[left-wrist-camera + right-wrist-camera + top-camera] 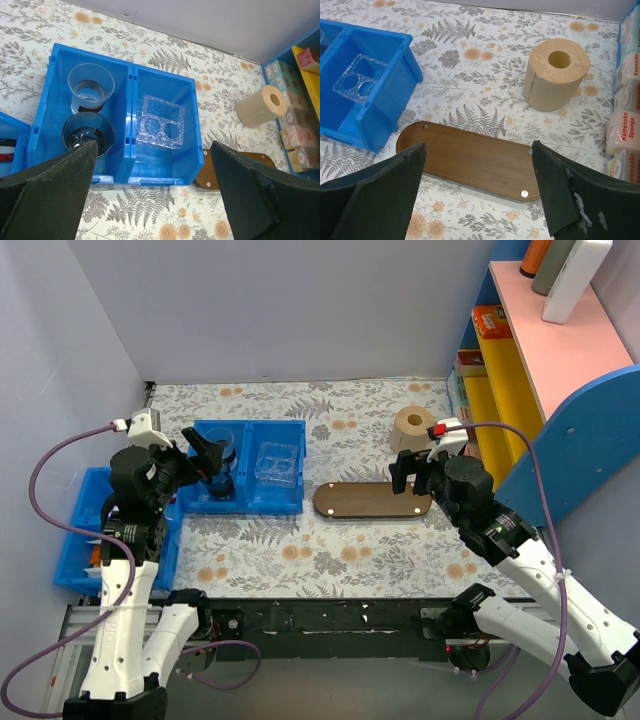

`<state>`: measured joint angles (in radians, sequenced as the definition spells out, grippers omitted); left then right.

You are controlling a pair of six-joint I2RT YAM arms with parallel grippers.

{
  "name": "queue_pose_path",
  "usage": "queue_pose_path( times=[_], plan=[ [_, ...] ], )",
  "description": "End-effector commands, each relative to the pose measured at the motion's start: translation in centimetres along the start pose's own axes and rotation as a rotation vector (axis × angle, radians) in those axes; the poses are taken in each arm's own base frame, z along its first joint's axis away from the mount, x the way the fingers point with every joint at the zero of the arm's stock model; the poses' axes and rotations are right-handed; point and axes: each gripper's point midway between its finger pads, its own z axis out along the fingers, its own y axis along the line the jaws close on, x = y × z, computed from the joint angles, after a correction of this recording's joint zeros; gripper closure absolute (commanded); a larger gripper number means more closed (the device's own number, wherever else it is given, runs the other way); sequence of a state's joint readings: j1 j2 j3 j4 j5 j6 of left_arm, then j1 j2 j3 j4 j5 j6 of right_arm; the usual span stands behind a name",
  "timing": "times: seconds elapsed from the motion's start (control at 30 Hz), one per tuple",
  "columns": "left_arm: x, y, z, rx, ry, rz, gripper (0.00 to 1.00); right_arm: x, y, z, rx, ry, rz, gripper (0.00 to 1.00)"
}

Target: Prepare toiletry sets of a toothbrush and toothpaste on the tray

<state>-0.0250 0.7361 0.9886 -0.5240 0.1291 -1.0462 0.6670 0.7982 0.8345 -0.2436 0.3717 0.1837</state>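
The left arm (120, 600) and the right arm (545, 565) were built of smooth white tubular links joined by bulky black joint housings, on black bases. A thin purple cable (35, 475) ran from the left wrist and a second purple cable (510, 427) from the right, each ending in a small white plug (122, 425) marked red. The left gripper (205, 455) and the right gripper (410, 472) were matte black with broad wedge-shaped fingers (570, 200); one right finger bore white scuffs.
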Motion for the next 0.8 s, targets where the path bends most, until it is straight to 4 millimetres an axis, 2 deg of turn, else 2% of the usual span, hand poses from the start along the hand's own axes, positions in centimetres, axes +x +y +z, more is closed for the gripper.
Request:
queue_pose_path(
  times=[0.0, 0.13, 0.3, 0.43, 0.57, 0.63, 0.77],
  plan=[
    [-0.5, -1.1, -0.2, 0.057, 0.018, 0.060, 0.02, -2.3, -0.2, -0.5, 0.013, -0.044, 0.010, 0.06],
    [0.1, -1.0, 0.9, 0.061, 0.090, 0.092, 0.02, -2.0, -0.4, -0.5, 0.026, -0.034, 0.007, 0.07],
    [1.7, 0.4, 2.6, 0.003, 0.168, 0.073, 0.02, -1.8, -0.2, -0.4, 0.017, -0.012, -0.002, 0.10],
    [4.4, 3.8, 4.2, -0.151, 0.242, 0.032, 0.02, -1.4, -0.2, -0.4, 0.018, 0.007, -0.013, 0.10],
    [5.6, 6.5, 4.7, -0.289, 0.277, 0.010, 0.02, -1.0, -0.2, -0.4, 0.013, 0.014, -0.015, 0.11],
    [6.3, 7.4, 4.8, -0.323, 0.296, -0.008, 0.06, -1.1, -0.1, -0.4, 0.007, 0.008, -0.013, 0.11],
    [6.6, 10.6, 5.0, -0.427, 0.290, -0.056, 0.17, -1.1, 0.3, -0.4, -0.018, 0.006, -0.010, 0.12]
  ],
)
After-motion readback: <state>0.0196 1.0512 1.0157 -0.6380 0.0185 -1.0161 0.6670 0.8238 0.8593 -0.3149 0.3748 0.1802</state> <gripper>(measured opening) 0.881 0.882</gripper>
